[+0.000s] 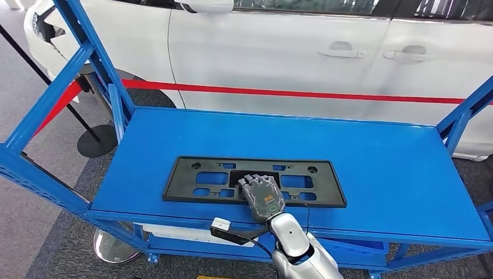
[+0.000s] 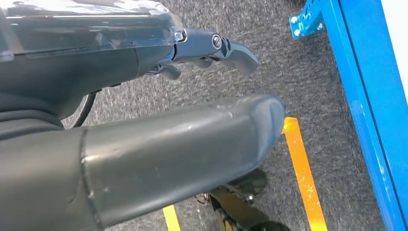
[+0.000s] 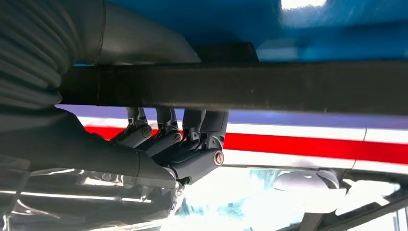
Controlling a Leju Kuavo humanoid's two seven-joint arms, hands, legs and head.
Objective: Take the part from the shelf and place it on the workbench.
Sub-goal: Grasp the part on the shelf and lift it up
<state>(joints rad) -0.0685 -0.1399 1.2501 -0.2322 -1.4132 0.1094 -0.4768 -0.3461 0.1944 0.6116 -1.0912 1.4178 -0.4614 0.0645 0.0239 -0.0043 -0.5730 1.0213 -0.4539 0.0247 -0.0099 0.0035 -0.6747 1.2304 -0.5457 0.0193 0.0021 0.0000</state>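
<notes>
Gripping flat black plastic part (image 1: pixel 254 181) on smooth blue shelf (image 1: pixel 372 157), right hand (image 1: pixel 263 196) fingers (image 3: pixel 168 139) clamped over its edge

One part, one shelf, one car, two hands

A single black plastic part (image 1: pixel 254 181) lies on the one blue shelf (image 1: pixel 378 174); one white car (image 1: pixel 279 52) stands behind, showing two door handles (image 1: pixel 340 52). One red barrier tape (image 1: pixel 290 93) runs across, with one black stanchion base (image 1: pixel 96 141). One right hand (image 1: pixel 263 196) and one left hand (image 2: pixel 144 154) show, plus two orange floor strips (image 2: pixel 300 173).
</notes>
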